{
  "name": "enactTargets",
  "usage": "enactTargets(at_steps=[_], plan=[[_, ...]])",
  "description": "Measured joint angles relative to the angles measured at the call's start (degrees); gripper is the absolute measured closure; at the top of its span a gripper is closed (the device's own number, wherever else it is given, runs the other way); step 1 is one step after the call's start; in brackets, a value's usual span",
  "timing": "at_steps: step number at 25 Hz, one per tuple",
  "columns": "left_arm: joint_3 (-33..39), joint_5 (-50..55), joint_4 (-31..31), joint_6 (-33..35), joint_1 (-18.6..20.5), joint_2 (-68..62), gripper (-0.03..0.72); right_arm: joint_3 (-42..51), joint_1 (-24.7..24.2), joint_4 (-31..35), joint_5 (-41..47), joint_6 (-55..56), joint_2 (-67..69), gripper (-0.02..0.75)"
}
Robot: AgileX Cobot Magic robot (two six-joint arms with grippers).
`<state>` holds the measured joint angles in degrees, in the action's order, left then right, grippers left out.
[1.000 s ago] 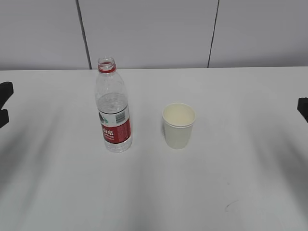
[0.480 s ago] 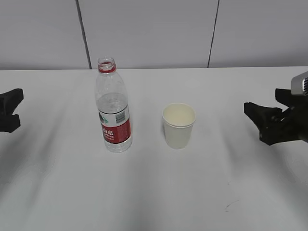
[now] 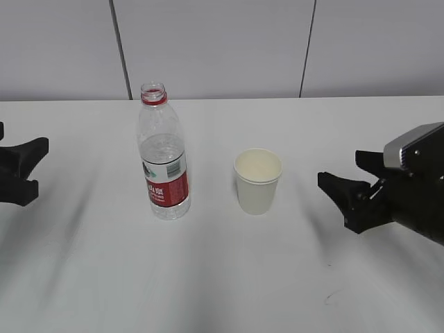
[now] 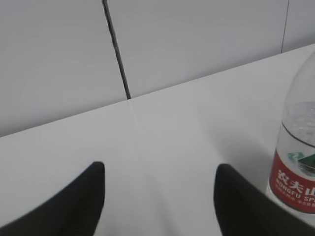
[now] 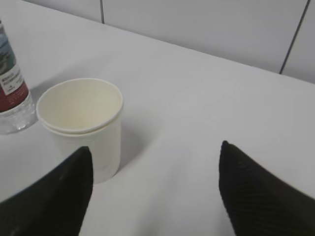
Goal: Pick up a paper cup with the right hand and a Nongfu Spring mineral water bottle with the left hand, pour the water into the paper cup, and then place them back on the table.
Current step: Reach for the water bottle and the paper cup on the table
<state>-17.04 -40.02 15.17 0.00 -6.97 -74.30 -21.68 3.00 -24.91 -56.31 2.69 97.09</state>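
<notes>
The Nongfu Spring mineral water bottle (image 3: 164, 166) stands upright and uncapped on the white table (image 3: 222, 277), partly filled with water. The paper cup (image 3: 257, 182) stands empty to its right. My left gripper (image 3: 40, 165) is open and empty at the left edge, well apart from the bottle. In the left wrist view the left gripper (image 4: 160, 167) is spread wide, with the bottle (image 4: 298, 167) at the right edge. My right gripper (image 3: 338, 168) is open and empty, right of the cup. In the right wrist view the right gripper (image 5: 155, 147) is spread wide, with the cup (image 5: 81, 125) just ahead of its left finger and the bottle (image 5: 12, 93) beyond.
A grey panelled wall (image 3: 222, 48) with dark vertical seams rises behind the table's far edge. A small dark mark (image 3: 333, 297) lies on the tabletop at the front right.
Both grippers have moved inward from the frame edges: the left one a little to the right, the right one farther left towards the cup. The bottle and cup have not moved.
</notes>
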Motion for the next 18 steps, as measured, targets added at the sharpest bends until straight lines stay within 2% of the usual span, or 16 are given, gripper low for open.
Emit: enactTargets(at_steps=[6,18], plan=[[0.0,-1.19,0.07,-0.75,0.0,-3.44,0.224,-1.52,0.0,-4.31,-4.76,0.0,6.8,0.13],[-0.05,-10.39,1.83,-4.5,0.0,-12.41,0.132,-8.79,1.1,-11.74,-5.25,0.1,15.17,0.128]])
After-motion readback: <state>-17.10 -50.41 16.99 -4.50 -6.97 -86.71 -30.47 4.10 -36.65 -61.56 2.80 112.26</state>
